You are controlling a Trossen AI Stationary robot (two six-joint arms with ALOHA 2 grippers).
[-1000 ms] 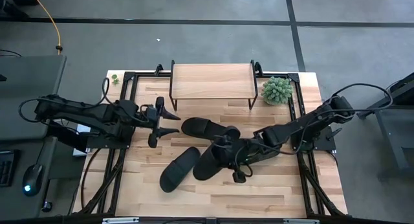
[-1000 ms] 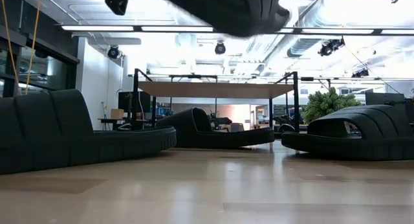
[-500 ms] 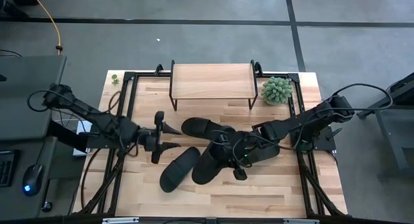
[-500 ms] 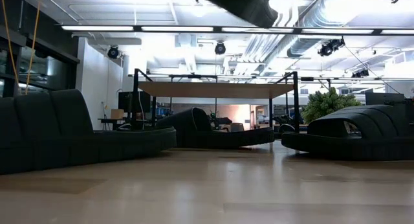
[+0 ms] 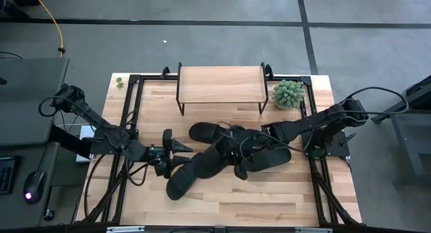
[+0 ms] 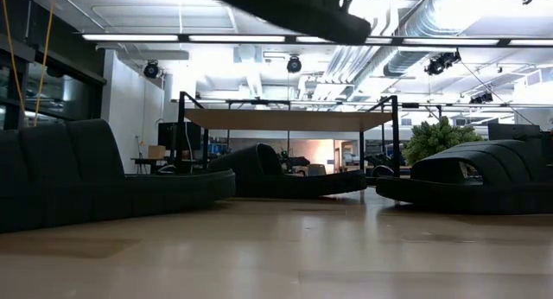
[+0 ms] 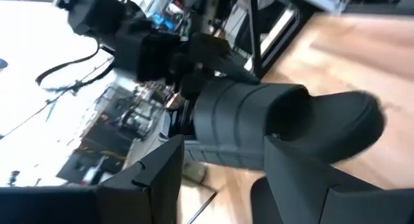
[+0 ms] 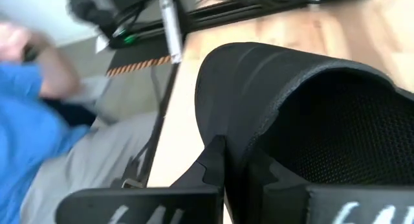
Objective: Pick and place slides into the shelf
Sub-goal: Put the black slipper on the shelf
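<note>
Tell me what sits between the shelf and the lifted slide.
High view: a second slide lies on the table between the shelf and the lifted slide held by the right gripper.

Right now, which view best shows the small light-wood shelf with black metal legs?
The high view: the shelf shows its whole top, with nothing on it. The low view shows it edge-on, far back. Neither wrist view clearly shows it.

This is a robotics lab or open industrial workspace. From above, a butcher-block desk (image 5: 283, 192) fitted with a black metal frame (image 5: 131, 81) stands on a grey concrete floor (image 5: 202, 44) marked with dark tape lines. The low view looks across into a large hall with long strip lights (image 6: 259, 38), exposed silver ducts (image 6: 415, 22) and ceiling-mounted fixtures (image 6: 295, 64), with more benches and equipment (image 6: 173, 143) far behind.
</note>
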